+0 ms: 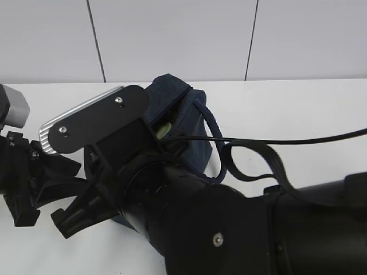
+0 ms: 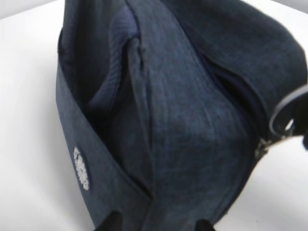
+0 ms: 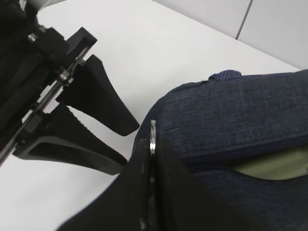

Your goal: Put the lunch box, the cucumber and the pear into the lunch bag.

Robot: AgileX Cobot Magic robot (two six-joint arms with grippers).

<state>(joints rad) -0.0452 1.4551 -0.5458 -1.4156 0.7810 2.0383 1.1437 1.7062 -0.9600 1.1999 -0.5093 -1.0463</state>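
The navy lunch bag [image 1: 178, 109] lies on the white table, mostly hidden behind my right arm. Its zipper gapes, and the pale green lid of the lunch box [image 3: 276, 166] shows inside; it also shows in the exterior view [image 1: 163, 130]. My right gripper [image 3: 152, 144] is shut on the metal ring pull [image 3: 153, 131] at the bag's near end. My left gripper [image 2: 159, 225] is open, its fingertips [image 2: 113, 223] on either side of the bag's [image 2: 183, 125] end. The ring pull [image 2: 284, 113] shows at the right of the left wrist view. The cucumber and the pear are out of view.
My left gripper [image 3: 126, 148] sits just left of the right one, close beside the bag. A black cable [image 1: 252, 163] loops over the table right of the bag. A white wall runs along the table's far edge.
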